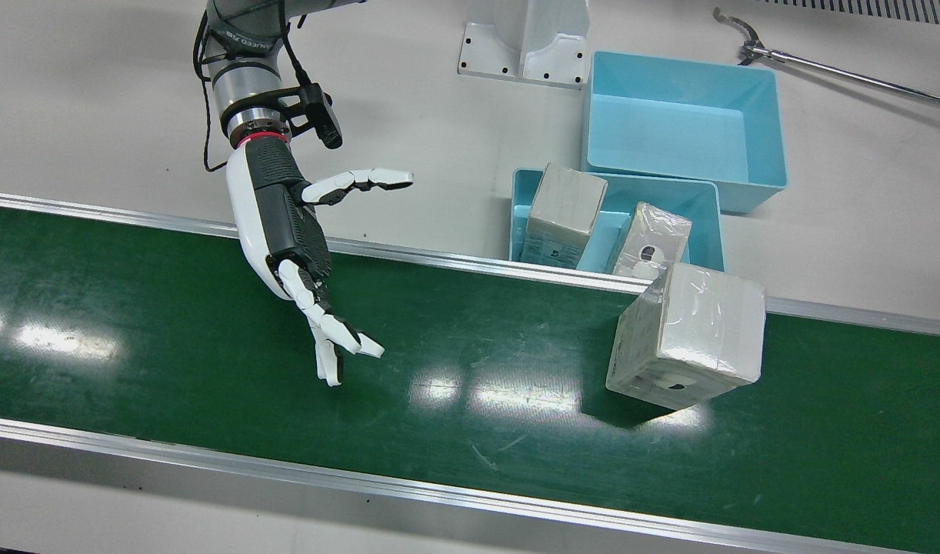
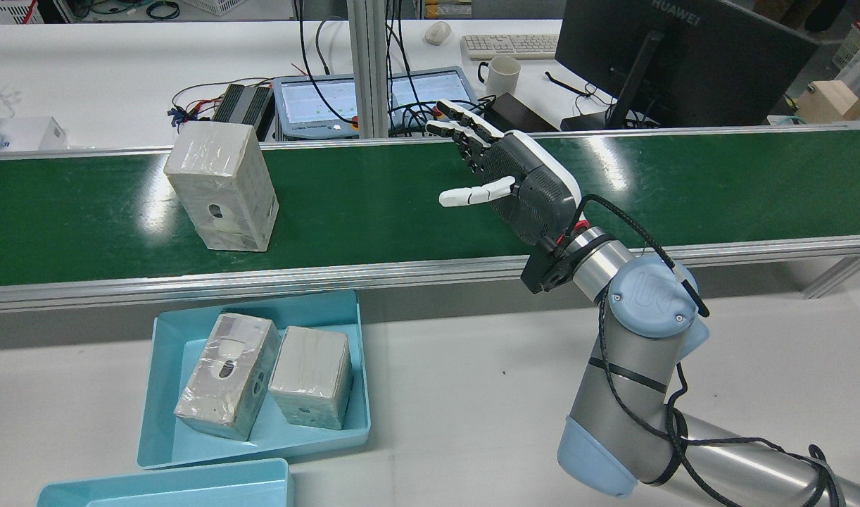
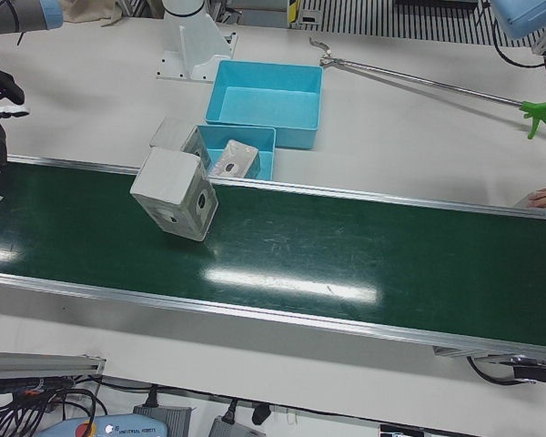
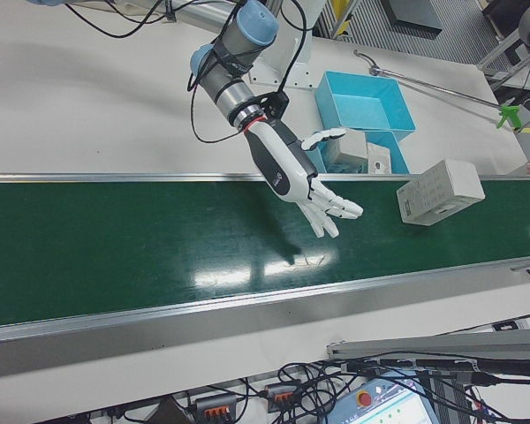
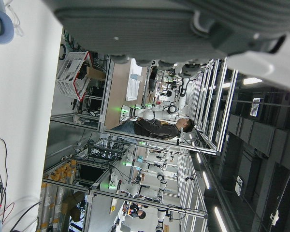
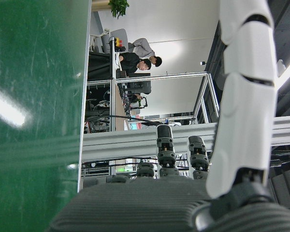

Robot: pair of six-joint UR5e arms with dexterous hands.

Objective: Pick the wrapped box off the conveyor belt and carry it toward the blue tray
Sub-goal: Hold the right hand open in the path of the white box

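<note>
The wrapped box [image 1: 687,336] stands on the conveyor belt [image 1: 208,338] at its robot-side edge, just beside the blue tray [image 1: 705,201], which holds two wrapped boxes [image 1: 564,214]. The right robot hand [image 1: 301,254] hovers over the belt, well apart from it, fingers spread and grasping nothing. The left robot hand [image 5: 183,24] is released.

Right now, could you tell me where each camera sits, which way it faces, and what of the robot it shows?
Front view: overhead, looking down on the conveyor belt; right hand open.
Rear view: high behind the arms, facing forward; right hand, wrapped box.
Left-front view: operators' side; box, blue tray, right hand at the edge.
Right-front view: operators' side; right arm and hand.
Left hand view: sideways, off toward the lab; only its own palm.
Right hand view: sideways along the belt; own fingers.
Front and rear share hand, box, tray.
</note>
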